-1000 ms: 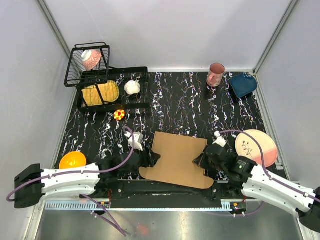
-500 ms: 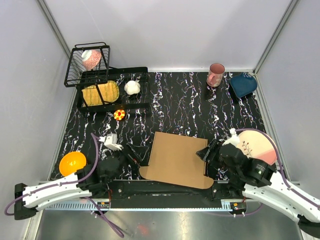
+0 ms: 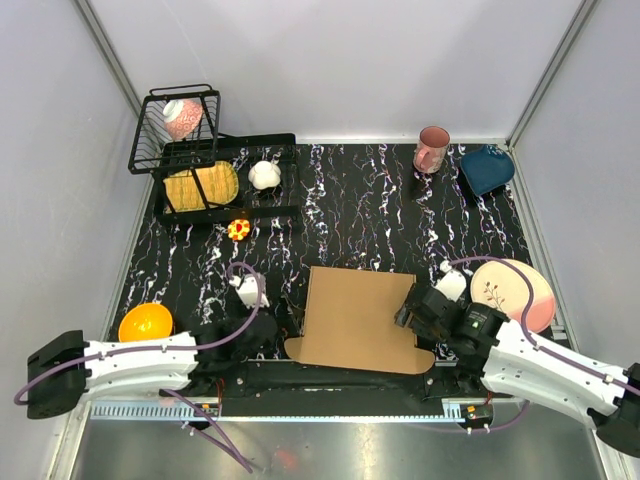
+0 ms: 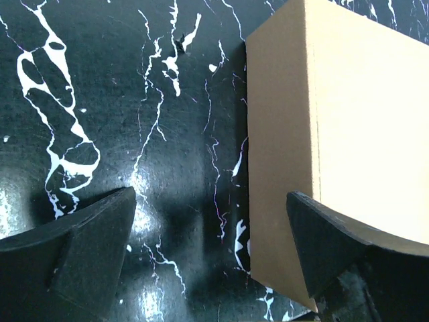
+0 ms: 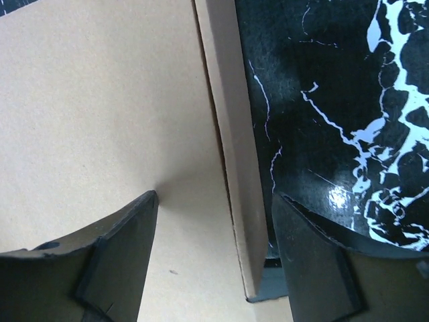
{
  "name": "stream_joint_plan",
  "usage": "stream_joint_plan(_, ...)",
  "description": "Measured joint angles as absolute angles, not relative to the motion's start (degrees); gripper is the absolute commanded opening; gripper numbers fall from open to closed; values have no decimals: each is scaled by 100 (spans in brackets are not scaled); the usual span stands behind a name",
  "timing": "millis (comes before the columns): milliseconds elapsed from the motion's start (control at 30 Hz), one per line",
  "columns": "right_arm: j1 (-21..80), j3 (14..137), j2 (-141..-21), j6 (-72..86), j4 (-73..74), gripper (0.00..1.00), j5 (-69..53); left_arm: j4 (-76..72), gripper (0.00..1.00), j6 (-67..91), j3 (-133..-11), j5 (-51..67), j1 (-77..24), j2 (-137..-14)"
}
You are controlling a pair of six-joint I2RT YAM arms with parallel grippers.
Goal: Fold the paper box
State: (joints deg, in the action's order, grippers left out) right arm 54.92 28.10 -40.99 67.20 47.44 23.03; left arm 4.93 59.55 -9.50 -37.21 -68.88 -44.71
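Paper box (image 3: pixel 358 318) sitting at the near middle of the black marbled bench (image 3: pixel 380 210), left fingers (image 4: pixel 87 241) standing wide apart astride its left edge, right fingers (image 5: pixel 114 255) standing spread, straddling its right edge

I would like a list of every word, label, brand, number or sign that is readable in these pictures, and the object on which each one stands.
No text can be read in any view.
The paper box is plain brown cardboard with no print on it.
The plate bears only a drawn twig, not letters.
The pink mug has a pattern that is too small to tell whether it holds any text.
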Motion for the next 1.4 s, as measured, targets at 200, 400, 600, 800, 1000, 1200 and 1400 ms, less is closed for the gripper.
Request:
stream_joint_plan(200,5492,2526,-4252,6637,4029,63,2244,-301,89,5798,-718,-3583,-6825,-4794)
stream_joint_plan(400,5476,2383,-4724,6414,3013,65,2464,-523,89,5623,-637,-3629,-6294,-4821)
stream_joint_plan(600,5262,2716,-6246,5957,1463,68,2840,-1044,92,5109,-729,-3179,-4921,-5295)
stream_joint_plan(800,4685,3151,-7417,5299,327,70,2849,-1627,95,4687,-1214,-2698,-3970,-6305)
stream_joint_plan(1000,4504,3159,-7439,5076,-30,76,2674,-1376,99,4578,-1435,-2368,-3592,-6165)
stream_joint_plan(1200,4355,3050,-7022,5009,333,76,2091,-1020,99,4716,-1975,-2045,-3503,-5478)
stream_joint_plan(1400,4219,2991,-6976,4941,294,70,1774,-1927,80,4823,-2008,-1114,-3433,-5850)
